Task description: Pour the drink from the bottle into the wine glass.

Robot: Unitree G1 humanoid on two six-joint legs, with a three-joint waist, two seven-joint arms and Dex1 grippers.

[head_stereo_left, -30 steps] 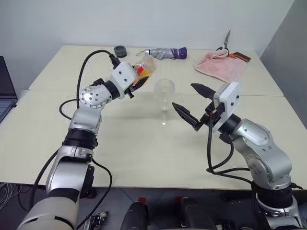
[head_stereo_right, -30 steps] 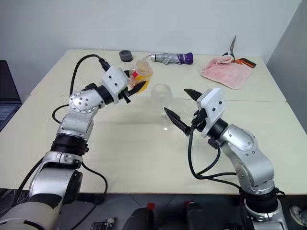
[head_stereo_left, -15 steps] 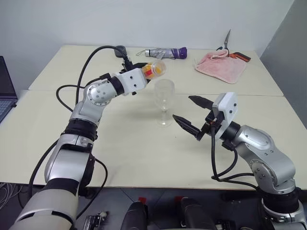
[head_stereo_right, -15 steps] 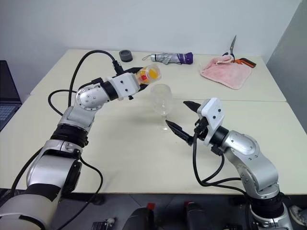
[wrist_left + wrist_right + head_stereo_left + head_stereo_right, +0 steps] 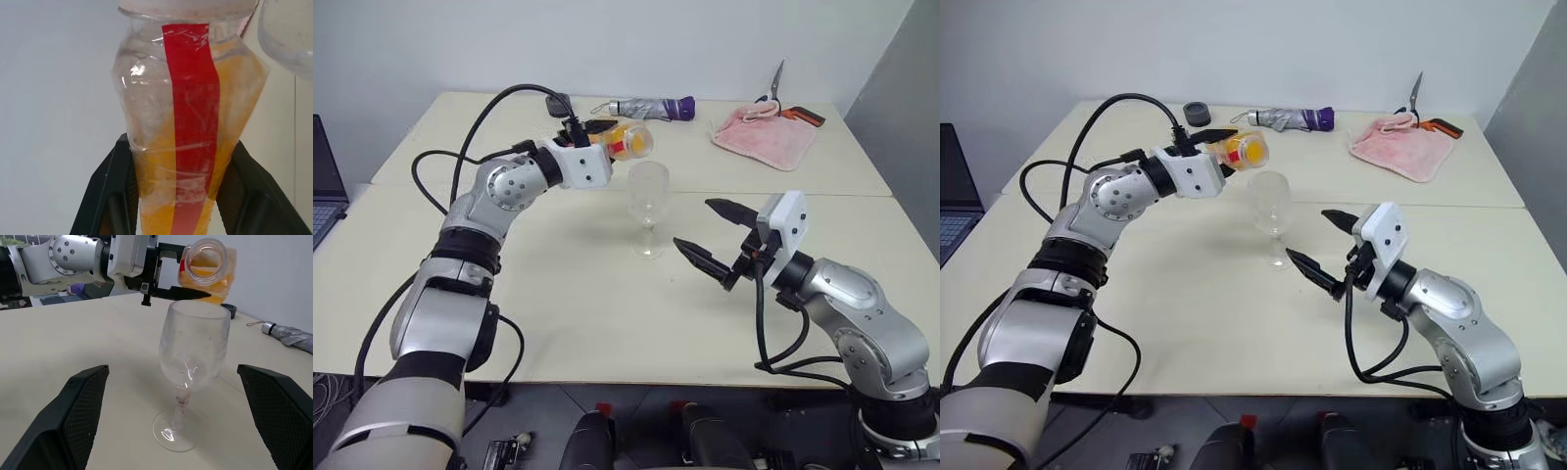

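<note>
while the left gripper (image 5: 607, 137) is clamping the tipped bottle (image 5: 628, 141) at the glass's (image 5: 648, 201) eleven o'clock and the right gripper (image 5: 713, 238) is waiting wide open, the pouring step is beginning, calling next for more tilt over the rim.

A pale cream table (image 5: 558, 294), made of two tops butted together along a seam, carries everything. The wine glass (image 5: 648, 209) stands upright on its foot near the middle. Along the far edge lie a small dark grey round cap (image 5: 558, 103), a folded grey-and-purple umbrella (image 5: 651, 108), and a crumpled pink cloth (image 5: 762, 135) with scissors (image 5: 781, 103) resting at its far side.
</note>
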